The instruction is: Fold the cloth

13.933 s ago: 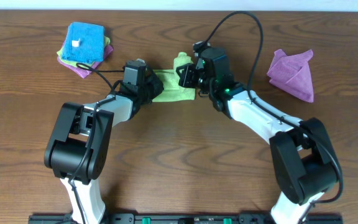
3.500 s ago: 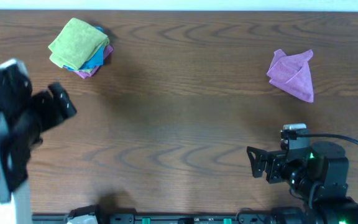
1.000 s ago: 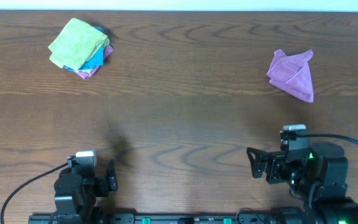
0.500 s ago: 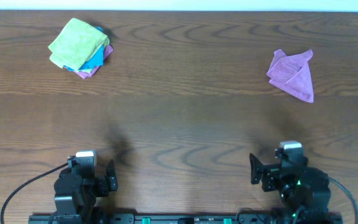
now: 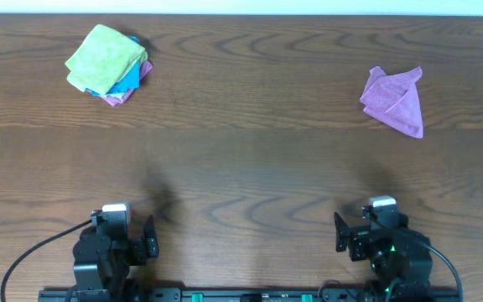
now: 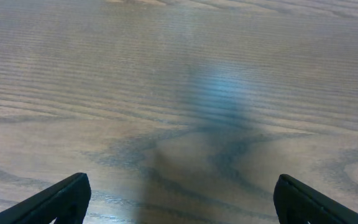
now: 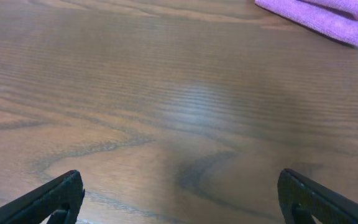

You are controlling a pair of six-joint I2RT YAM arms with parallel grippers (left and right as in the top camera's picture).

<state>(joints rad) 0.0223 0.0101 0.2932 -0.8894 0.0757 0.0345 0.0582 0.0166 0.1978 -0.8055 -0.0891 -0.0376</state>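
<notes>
Well apart from both sets of fingers, the green cloth (image 5: 103, 54) lies folded atop a blue cloth (image 5: 126, 81) (a small stack at the counter's (image 5: 241, 168) far left corner). The left fingers (image 6: 67, 196) and right fingers (image 7: 61, 194) are spread wide, holding nothing, low over the near edge.
</notes>
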